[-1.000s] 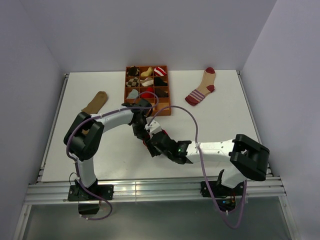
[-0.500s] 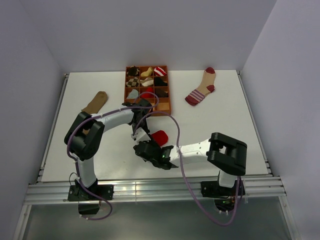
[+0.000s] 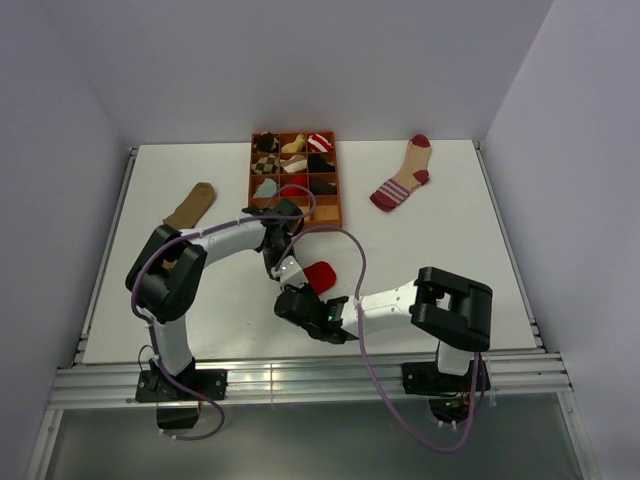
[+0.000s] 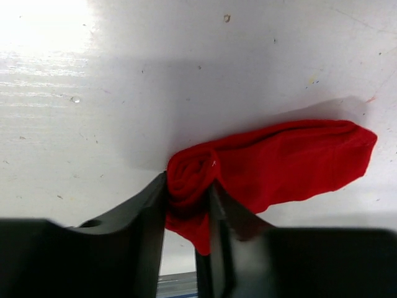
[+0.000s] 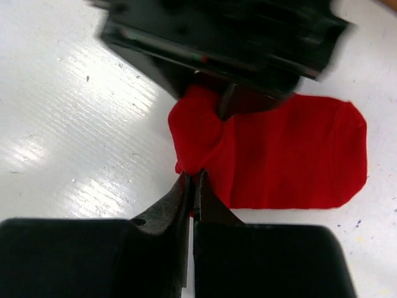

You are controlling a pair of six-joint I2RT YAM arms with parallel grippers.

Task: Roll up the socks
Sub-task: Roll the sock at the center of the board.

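The left gripper [image 4: 188, 186] was closed around the rolled end of the red sock [image 4: 291, 161], one dark finger [image 4: 149, 217] pressed against each side of the small coil, low over the white table [image 3: 450, 260]. From that grip the unrolled part of the sock lay flat on the table, running away from the fingers to the right in the left wrist view and ending in a rounded tip. The right gripper [image 5: 192, 177] faced the left one from the opposite side of the sock, with its two fingers brought together and no gap showing between them. Their tips met the near edge of the red fabric just beside the bunched part; whether any cloth was caught between them could not be told. In the right wrist view the left gripper showed as a blurred black block directly ahead, over the sock's far edge. Just beyond the left gripper stood the orange compartment tray [image 3: 325, 212] with small bundles in its cells. The plain brown sock [image 3: 191, 205] lay flat well apart from both grippers, out past the left arm's elbow side. The beige sock with maroon stripes [image 3: 402, 177] lay flat well away on the far right of the table, beyond the right gripper and beside the tray.
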